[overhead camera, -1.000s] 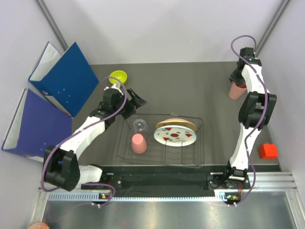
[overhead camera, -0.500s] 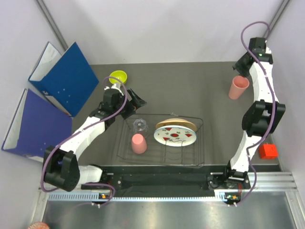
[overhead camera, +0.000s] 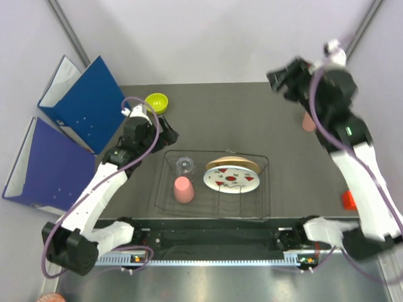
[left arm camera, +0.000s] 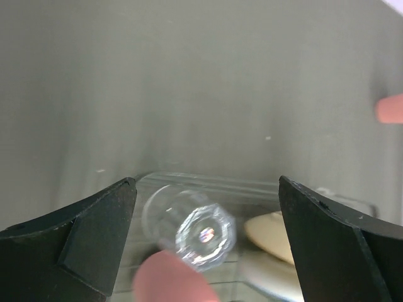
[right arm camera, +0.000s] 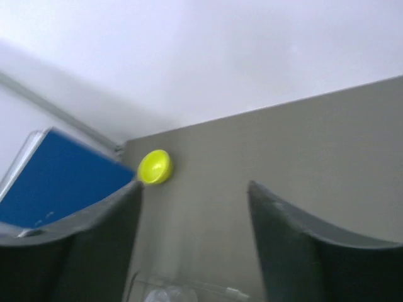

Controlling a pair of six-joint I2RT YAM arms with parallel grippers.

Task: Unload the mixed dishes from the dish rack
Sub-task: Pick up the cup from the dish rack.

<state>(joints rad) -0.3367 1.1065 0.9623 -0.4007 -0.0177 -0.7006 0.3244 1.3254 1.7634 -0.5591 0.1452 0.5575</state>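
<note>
1. Dish rack [overhead camera: 267, 189] sits on the surface [overhead camera: 252, 119] between the two arms, near their bases. It is partly unloaded.
2. In the rack we count four pieces:
   - one clear tumbler [overhead camera: 184, 165] in the far-left corner
   - one pink cup [overhead camera: 183, 189], mouth down, just in front of the tumbler
   - one tan plate [overhead camera: 232, 164] and one white plate with red marks [overhead camera: 231, 180], leaning together on the right
3. Out on the surface:
   - one lime-green bowl [overhead camera: 157, 101] at far left
   - what looks like a second pink cup [overhead camera: 308, 124] at far right, half hidden behind the blurred right arm
4. That makes two cups, two plates, one tumbler and one bowl.
5. Left end effector [left arm camera: 206, 184] is spread fully wide and holds nothing. Its wrist view frames the tumbler between the fingers.
6. Right end effector [right arm camera: 194, 189] is raised over the far right of the surface. Its fingers are apart with nothing between them.
7. We judge the step in hand to be the left arm's approach to the tumbler.
8. The next move calls for a descent astride the glass, a firm close, then a straight lift clear of the wires and the neighbouring cup.
9. Bystanders are two blue binders [overhead camera: 88, 100] at left and one orange-red block [overhead camera: 348, 200] at right.
</note>
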